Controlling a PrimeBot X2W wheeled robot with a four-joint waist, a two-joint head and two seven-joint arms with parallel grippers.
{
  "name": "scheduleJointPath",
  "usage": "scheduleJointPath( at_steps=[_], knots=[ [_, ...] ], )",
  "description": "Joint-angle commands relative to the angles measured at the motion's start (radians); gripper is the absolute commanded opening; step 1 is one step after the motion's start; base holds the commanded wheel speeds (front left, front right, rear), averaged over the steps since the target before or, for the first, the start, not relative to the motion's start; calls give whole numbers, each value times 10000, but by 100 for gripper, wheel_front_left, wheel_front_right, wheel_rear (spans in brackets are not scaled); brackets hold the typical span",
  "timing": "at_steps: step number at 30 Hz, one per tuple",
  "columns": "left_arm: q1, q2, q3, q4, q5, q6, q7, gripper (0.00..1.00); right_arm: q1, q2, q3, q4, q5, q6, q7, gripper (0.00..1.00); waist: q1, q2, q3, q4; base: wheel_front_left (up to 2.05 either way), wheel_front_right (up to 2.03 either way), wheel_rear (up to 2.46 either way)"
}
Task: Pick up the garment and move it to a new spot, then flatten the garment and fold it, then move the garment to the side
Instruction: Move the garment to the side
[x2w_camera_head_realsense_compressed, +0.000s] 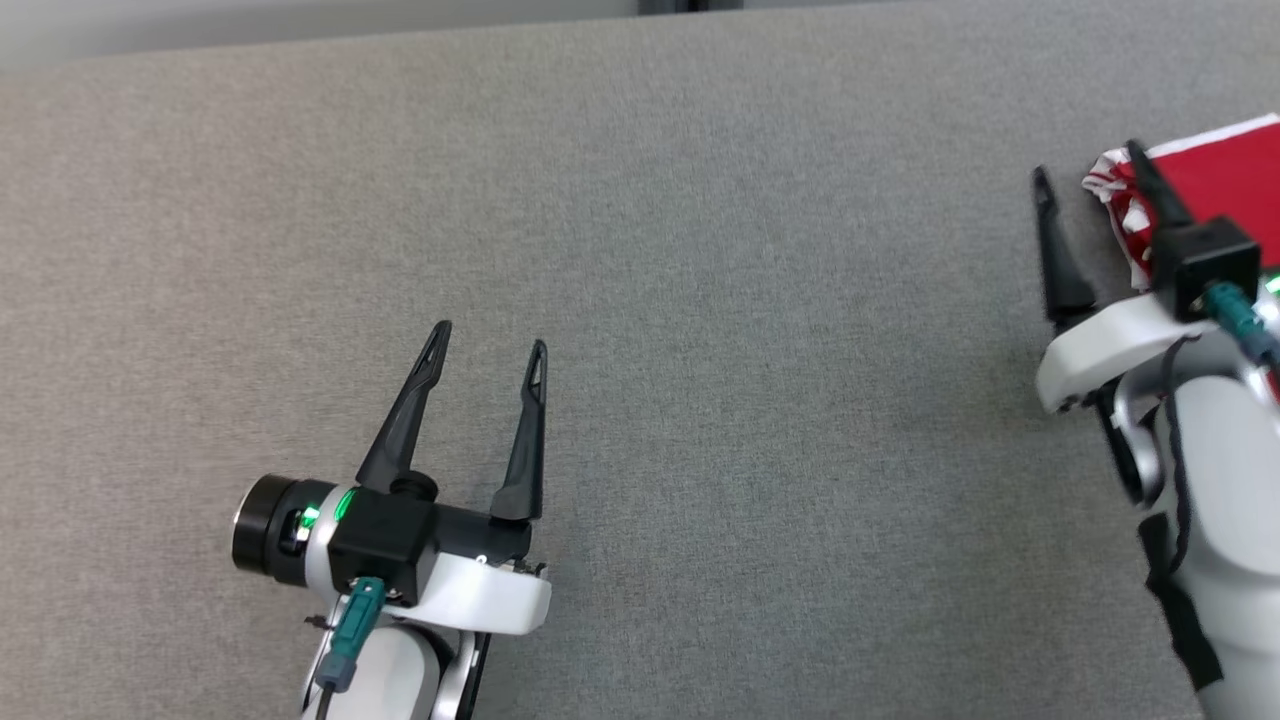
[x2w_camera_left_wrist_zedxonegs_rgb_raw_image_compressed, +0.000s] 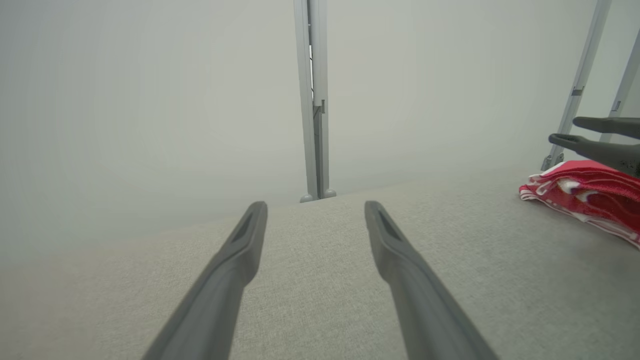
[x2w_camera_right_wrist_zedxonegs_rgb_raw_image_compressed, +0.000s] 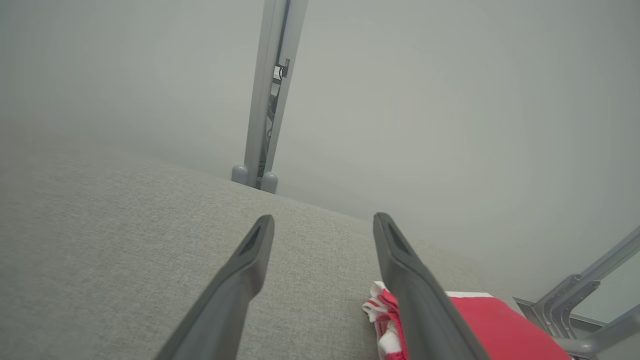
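Jaws on your right gripper (x2w_camera_head_realsense_compressed: 1088, 165) stood wide apart and empty, one finger over the left corner of the folded red-and-white garment (x2w_camera_head_realsense_compressed: 1225, 180). The garment lay at the grey table's (x2w_camera_head_realsense_compressed: 700, 300) far right, well apart from your open, empty left gripper (x2w_camera_head_realsense_compressed: 490, 335), so your right arm was nearer.

The garment (x2w_camera_head_realsense_compressed: 1222, 178) runs off my head view's right edge; one of my right fingers (x2w_camera_head_realsense_compressed: 1160, 190) hides part of it.
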Motion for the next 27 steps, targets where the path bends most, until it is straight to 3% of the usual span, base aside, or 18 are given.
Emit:
scheduleJointPath(
  at_steps=[1, 8, 14, 21, 27],
  knots=[
    [171, -3, 161, 72, -159, 82, -26, 100, 343, 34, 188, -281, 299, -1, -11, 100, 0, 0, -344, 135, 0, 0, 0],
    [683, -166, 831, 420, -604, 173, -26, 100, 1788, 312, 688, -2361, 1389, -1, -13, 100, 0, 0, -1052, 275, 0, 0, 0],
    [1072, -265, 1320, 161, -702, 126, -26, 100, 3012, 534, 496, -3963, 1383, -1, -13, 100, 0, 0, -1550, 305, 0, 0, 0],
    [1592, -316, 1841, 316, -633, 14, -26, 100, 4465, 939, 109, -4861, 1733, -1, -13, 100, 0, 0, -1981, 356, 0, 0, 0],
    [2273, -358, 2334, 402, -935, -641, -26, 100, 5926, 1160, 216, -5267, 1969, 0, -13, 100, 0, 0, -2464, 493, 0, 0, 0]
  ],
)
